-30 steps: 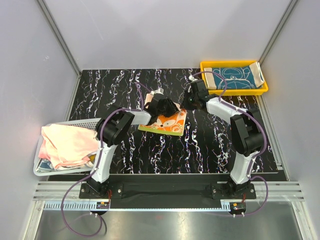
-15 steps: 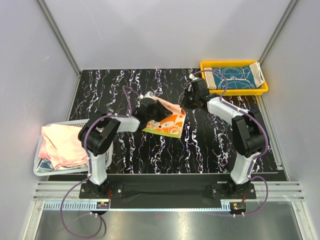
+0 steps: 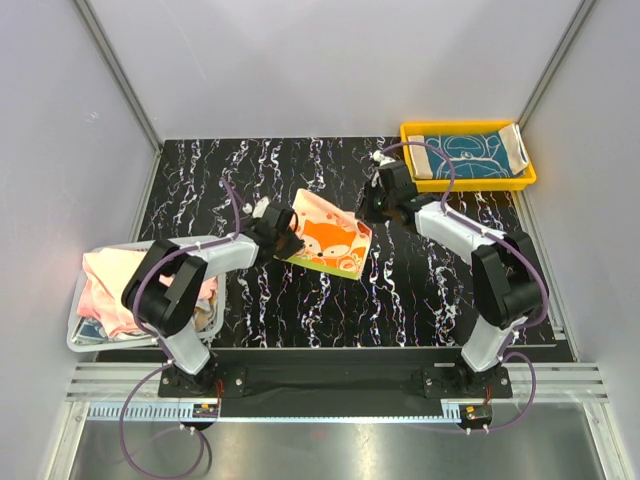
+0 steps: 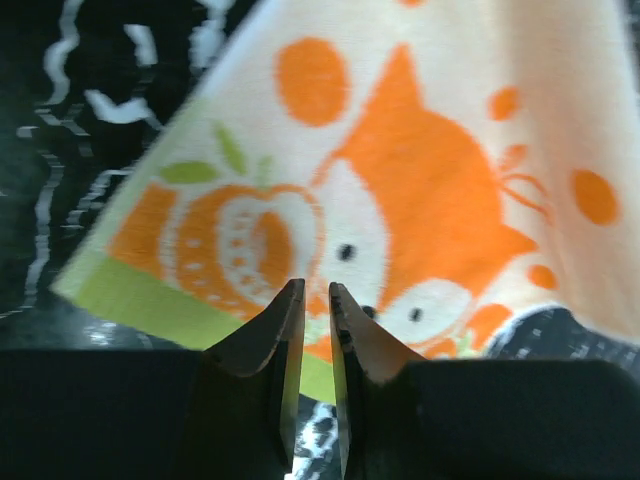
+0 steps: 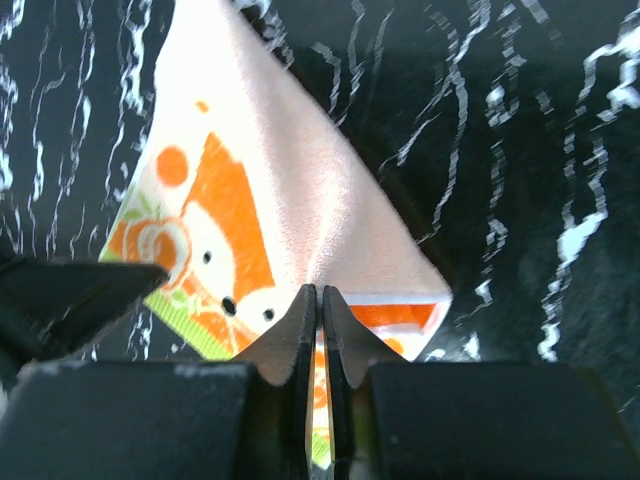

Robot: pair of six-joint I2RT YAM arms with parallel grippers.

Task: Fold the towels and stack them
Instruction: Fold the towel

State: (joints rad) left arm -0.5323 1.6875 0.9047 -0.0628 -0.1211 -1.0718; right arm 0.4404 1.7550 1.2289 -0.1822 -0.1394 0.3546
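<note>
"The orange towel [image 3: 330, 240], where was it?"
"Near the middle of the desk [image 3: 420, 290], between the two arms, with the fox print up and the green border along its near edge."
"Flat?"
"Mostly. Its far right corner rose in a peak to the right fingers [image 5: 308, 300], which were pressed together on that fold of cloth."
"And the left fingers [image 4: 290, 305]?"
"At the towel's left edge, tips low by the green border. There was a narrow slit between them and nothing in it; the print showed through the slit."
"The other towels?"
"The teal towel [image 3: 465, 155] lay in the yellow tray [image 3: 468, 184] at the far right corner. The pink towel [image 3: 125, 285] was heaped in the white basket [image 3: 160, 243] at the desk's left edge, well apart from the orange one."
</note>
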